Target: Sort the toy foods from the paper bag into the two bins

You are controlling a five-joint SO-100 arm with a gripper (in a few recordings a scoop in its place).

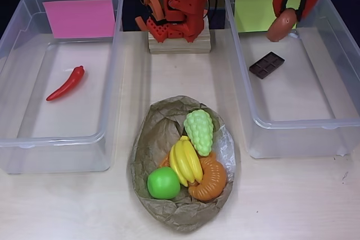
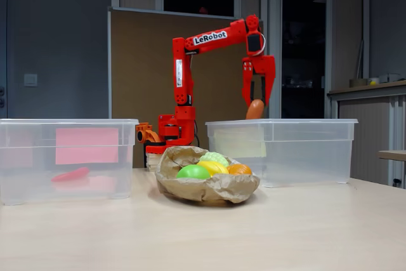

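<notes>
Seen from overhead: red two-finger hand (image 1: pixel 288 18) closed around a brown, rounded toy piece (image 1: pixel 280 25), probably the sausage, held above the back of the clear plastic tub with the yellow-green label (image 1: pixel 343 71); a brown chocolate bar (image 1: pixel 266 64) lying on that tub's floor. Red chili (image 1: pixel 66 82) alone in the clear tub with the pink label (image 1: pixel 17 32). Between the tubs on the pale bench (image 1: pixel 292 195), a crumpled brown paper bag (image 1: pixel 152 139) holding green grapes (image 1: pixel 199 128), yellow bananas (image 1: pixel 185 161), an orange croissant (image 1: pixel 209 178) and a green apple (image 1: pixel 163 183). From the fixed view: hand (image 2: pixel 256 103) hanging above the tub rim, brown piece (image 2: pixel 255 110) partly dipping below it; chocolate bar hidden there.
</notes>
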